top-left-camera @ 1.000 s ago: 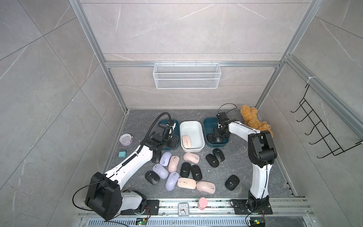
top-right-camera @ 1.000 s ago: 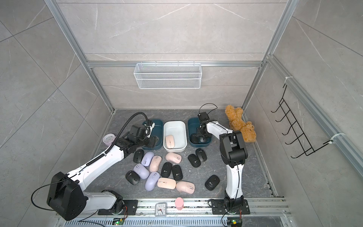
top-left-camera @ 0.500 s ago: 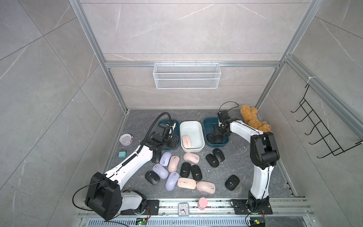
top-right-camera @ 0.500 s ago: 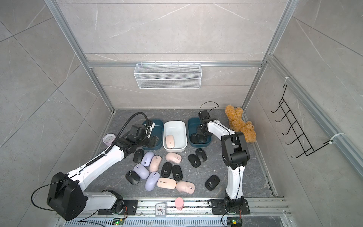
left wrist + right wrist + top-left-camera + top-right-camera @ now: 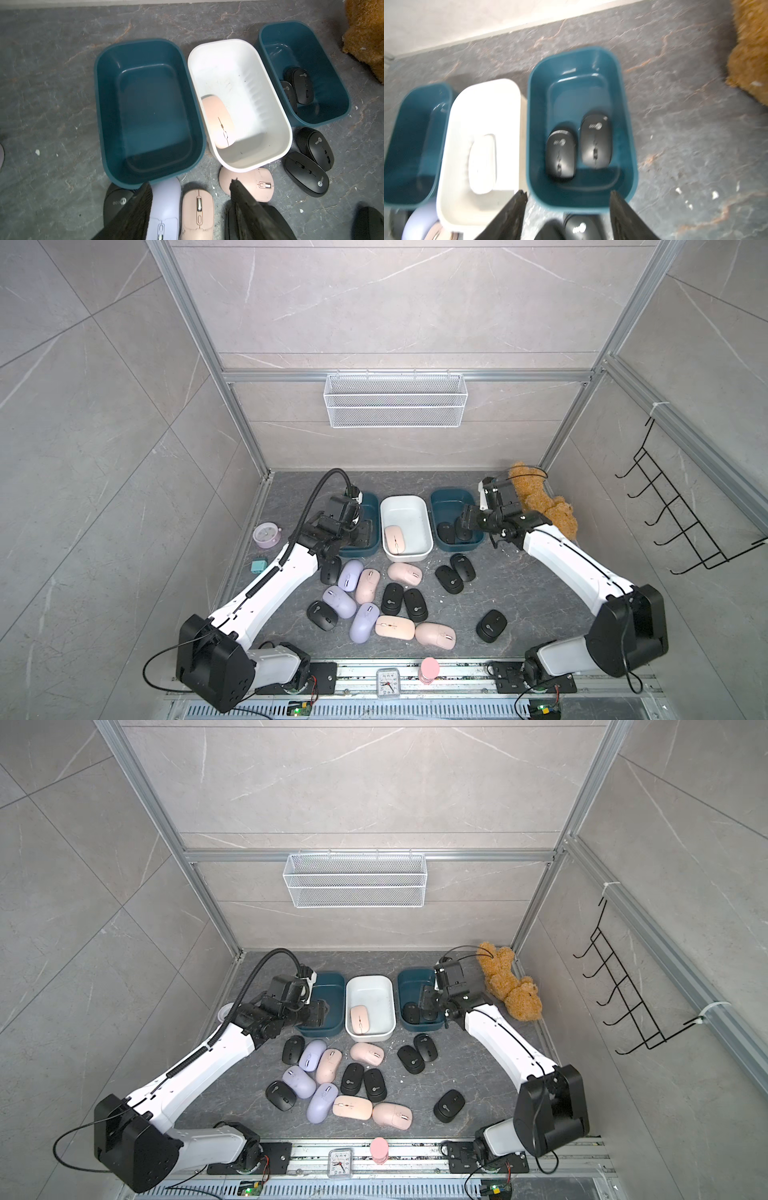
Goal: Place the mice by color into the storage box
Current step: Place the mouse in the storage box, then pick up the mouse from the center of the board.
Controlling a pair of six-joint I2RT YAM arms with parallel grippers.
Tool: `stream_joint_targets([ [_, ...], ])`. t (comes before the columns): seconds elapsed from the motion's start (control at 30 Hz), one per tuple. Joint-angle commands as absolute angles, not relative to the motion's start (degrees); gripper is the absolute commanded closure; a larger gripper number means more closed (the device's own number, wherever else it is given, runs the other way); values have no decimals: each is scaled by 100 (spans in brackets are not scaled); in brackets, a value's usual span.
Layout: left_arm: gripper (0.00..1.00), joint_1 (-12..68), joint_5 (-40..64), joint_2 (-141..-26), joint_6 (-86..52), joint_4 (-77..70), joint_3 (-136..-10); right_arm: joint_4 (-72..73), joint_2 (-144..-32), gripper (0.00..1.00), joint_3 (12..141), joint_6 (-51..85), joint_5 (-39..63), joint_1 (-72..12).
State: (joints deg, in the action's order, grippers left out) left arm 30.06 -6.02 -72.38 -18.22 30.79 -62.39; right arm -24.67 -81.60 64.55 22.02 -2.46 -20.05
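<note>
Three storage boxes stand in a row at the back. The left teal box is empty. The white box holds one pink mouse. Two black mice lie in the right teal box. On the floor in front lie several loose mice: lavender, pink and black. My left gripper hangs open and empty at the left teal box's near end, above a lavender and a pink mouse. My right gripper is open and empty over the right teal box's near wall.
A brown teddy bear sits in the back right corner behind my right wrist. A round lavender alarm clock and a small teal block lie by the left wall. A wire basket hangs on the back wall.
The right arm's elbow has dropped toward the front right and its wrist has shifted a little right at the right teal box. The left arm has hardly moved.
</note>
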Motion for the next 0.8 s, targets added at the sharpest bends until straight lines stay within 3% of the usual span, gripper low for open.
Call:
stream_joint_targets([
  [0.0,40,3151,-411,-6674,-2917,3774,-5781,-2294,-7860,34,6101,2425,-264,-2272],
  [0.4,41,5141,-897,-4682,-5223,4390,-3923,-1931,-7790,34,5761,2584,214,-2411],
  [0.6,41,5975,-1169,-5342,-5390,4537,-3839,-1842,-7901,34,5735,2592,264,-2410],
  [0.77,40,6066,-1164,-5853,-5261,4513,-3771,-1918,-7866,34,5699,2554,208,-2409],
])
